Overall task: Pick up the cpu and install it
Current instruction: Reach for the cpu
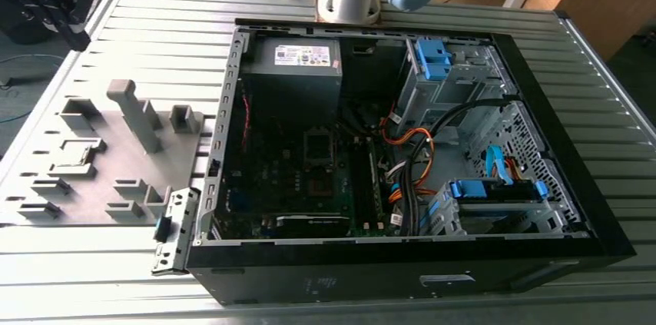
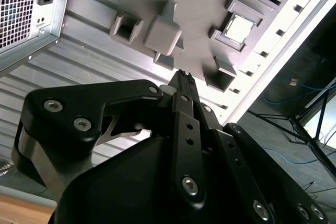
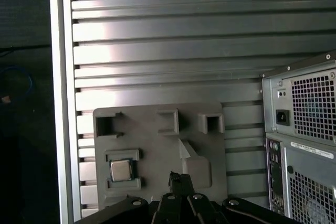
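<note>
Slatted metal table bore a grey tray whose pocket held the cpu, untouched, while the gripper hung near with jaws together, so pick-up seemed unstarted, and grasping would need them parted over it.

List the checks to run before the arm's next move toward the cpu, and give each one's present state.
1. cpu lying in its pocket on the grey fixture plate: ok.
2. gripper empty: ok.
3. gripper opened for a grasp: not ok, shut.
4. gripper lined up over the cpu: not ok, off to one side.
5. computer case open: ok.
6. motherboard socket free: cannot tell.
</note>
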